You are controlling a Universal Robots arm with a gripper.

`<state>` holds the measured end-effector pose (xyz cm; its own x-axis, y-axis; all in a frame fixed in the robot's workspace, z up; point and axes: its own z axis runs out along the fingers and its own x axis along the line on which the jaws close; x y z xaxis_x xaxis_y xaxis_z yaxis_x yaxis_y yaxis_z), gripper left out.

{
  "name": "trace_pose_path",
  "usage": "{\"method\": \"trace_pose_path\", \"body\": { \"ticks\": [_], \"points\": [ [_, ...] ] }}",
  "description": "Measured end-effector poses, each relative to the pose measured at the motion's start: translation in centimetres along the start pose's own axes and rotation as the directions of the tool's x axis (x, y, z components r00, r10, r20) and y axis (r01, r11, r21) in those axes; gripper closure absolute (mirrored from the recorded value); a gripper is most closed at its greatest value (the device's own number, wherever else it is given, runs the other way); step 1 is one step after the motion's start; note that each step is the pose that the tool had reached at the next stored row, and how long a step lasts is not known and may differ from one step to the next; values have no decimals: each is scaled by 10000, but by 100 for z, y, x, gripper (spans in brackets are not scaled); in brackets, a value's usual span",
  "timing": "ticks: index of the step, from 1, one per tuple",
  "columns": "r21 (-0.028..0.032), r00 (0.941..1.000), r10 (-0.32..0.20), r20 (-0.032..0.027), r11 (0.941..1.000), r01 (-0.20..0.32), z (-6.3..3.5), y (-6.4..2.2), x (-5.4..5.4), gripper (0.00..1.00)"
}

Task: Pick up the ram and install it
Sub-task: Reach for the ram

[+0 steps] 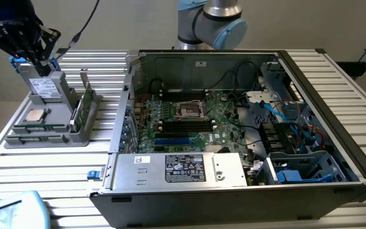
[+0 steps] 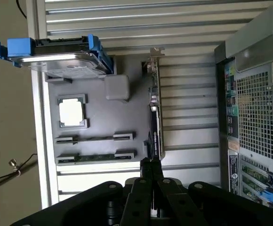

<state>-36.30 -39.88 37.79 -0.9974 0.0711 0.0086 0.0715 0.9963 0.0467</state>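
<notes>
The ram (image 2: 95,157) is a thin green stick lying on edge in a slot of the grey holder (image 2: 127,117), beside a second similar slot. In the exterior view the ram (image 1: 40,128) sits near the holder's front, at that view's left. My gripper (image 1: 43,70) hangs above the holder's front end, in front of the upright hard drive (image 1: 43,88), with its black fingers pressed together and nothing between them. In the wrist view the shut gripper (image 2: 150,165) lines up with the end of the wider green card (image 2: 154,117), well apart from the ram.
The holder also carries a square silver processor (image 2: 72,113), the hard drive (image 2: 66,59) with blue rails, and the bracketed card (image 1: 84,102). The open computer case (image 1: 335,119) lies to the exterior view's right, its motherboard (image 1: 189,119) with black slots exposed. Slatted table (image 1: 49,171) all around.
</notes>
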Motion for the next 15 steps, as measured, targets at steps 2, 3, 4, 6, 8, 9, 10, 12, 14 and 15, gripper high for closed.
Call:
{"method": "trace_pose_path", "body": {
  "ticks": [2, 3, 4, 6, 8, 9, 10, 12, 14, 15],
  "points": [
    [13, 9999, 6, -128, 10000, -6, 16, -5, 57, 90],
    [22, 9998, 9, -194, 10000, -9, 24, -7, 83, 90],
    [31, 9997, 11, -244, 10000, -10, 31, -9, 101, 90],
    [56, 9995, 13, -323, 10000, -12, 48, -16, 134, 90],
    [75, 9992, 12, -397, 10000, -9, 66, -26, 159, 90],
    [85, 9991, 11, -435, 10000, -7, 74, -31, 169, 90],
    [93, 9989, 11, -469, 10000, -7, 82, -36, 180, 90],
    [108, 9986, 8, -530, 9999, -2, 98, -44, 196, 90],
    [123, 9983, -5, -587, 9999, 12, 110, -54, 206, 90],
    [129, 9981, -13, -613, 9999, 21, 116, -59, 209, 90]
  ]
}}
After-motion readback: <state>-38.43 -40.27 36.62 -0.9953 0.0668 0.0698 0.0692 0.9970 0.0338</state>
